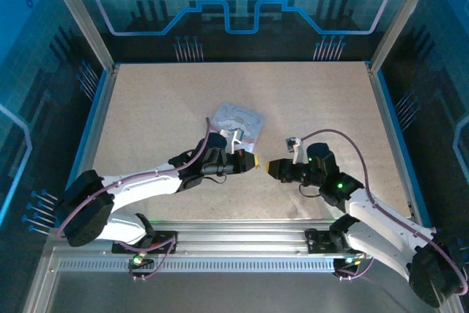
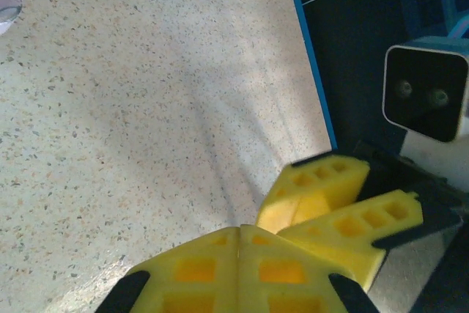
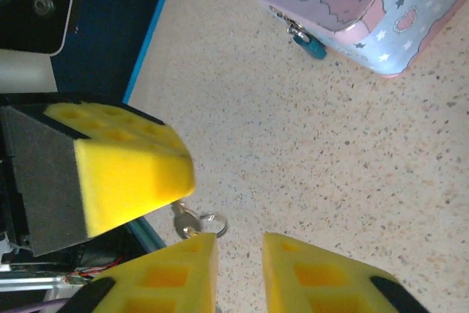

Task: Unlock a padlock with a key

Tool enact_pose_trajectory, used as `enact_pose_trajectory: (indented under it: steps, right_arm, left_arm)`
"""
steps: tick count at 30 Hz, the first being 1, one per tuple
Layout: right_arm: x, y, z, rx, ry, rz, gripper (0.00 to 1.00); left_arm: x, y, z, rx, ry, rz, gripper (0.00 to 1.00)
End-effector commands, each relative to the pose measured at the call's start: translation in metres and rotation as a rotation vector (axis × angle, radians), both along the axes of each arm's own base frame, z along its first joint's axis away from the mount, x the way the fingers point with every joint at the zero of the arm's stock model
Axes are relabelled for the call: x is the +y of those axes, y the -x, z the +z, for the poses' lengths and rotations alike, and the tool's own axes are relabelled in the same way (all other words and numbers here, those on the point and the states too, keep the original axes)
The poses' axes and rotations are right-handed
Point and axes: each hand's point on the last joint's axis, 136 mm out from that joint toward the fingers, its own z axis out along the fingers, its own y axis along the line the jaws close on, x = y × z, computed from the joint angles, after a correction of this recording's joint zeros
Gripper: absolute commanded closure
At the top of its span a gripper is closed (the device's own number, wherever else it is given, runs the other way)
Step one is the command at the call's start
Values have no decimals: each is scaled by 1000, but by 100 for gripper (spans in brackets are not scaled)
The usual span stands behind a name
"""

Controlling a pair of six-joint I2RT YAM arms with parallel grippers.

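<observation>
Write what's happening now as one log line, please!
left gripper: shut on key | right gripper: open, tips at key | padlock: on tin box latch, untouched

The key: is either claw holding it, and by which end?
The left gripper seems to pinch the key by its hidden end; the ring end pokes out. The right gripper is open.

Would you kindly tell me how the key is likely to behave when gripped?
The key looks like thin metal, so it is probably stiff and light. Being smooth and small, it may pivot or slip in the shut left gripper. The loose ring would likely swing.
</observation>
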Motion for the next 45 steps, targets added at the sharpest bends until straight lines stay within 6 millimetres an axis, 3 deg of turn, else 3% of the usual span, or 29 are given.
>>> enact_pose_trajectory:
  steps: [1, 11, 22, 36, 45]
  right_arm:
    - [3, 7, 12, -32, -119, 77, 73]
    - [8, 9, 29, -89, -196, 125, 65]
    - [21, 9, 31, -74, -211, 152, 60]
    - [40, 9, 21, -46, -183, 188, 61]
    - [42, 6, 25, -55, -187, 185, 69]
  left_arm:
    - [1, -1, 20, -68, 1, -11, 100]
    - [1, 0, 22, -69, -1, -18, 100]
    - [1, -1, 22, -62, 5, -15, 100]
    - [0, 0, 20, -52, 11, -15, 100]
    - [0, 0, 19, -48, 14, -14, 100]
